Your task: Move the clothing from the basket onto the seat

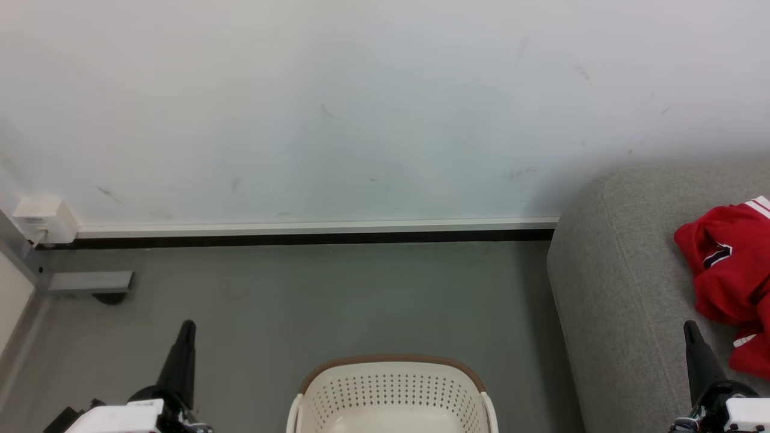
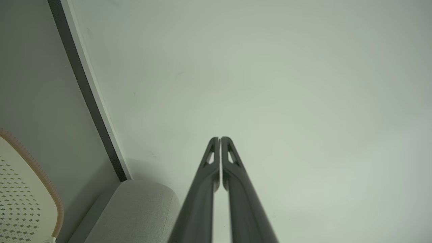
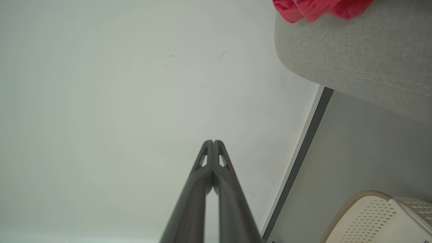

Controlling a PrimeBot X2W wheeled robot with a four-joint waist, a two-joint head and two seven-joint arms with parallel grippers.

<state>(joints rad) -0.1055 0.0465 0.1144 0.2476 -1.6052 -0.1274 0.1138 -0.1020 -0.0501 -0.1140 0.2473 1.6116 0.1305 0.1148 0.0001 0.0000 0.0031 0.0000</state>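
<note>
I see one red white-striped clothing heap on the single grey sofa, in from its rounded end, one cream laundry basket on the floor beside that end, left gripper and right gripper both jaws together, empty

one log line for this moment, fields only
clothing: on seat | basket: beside seat | left pincer: shut, empty | right pincer: shut, empty
</note>
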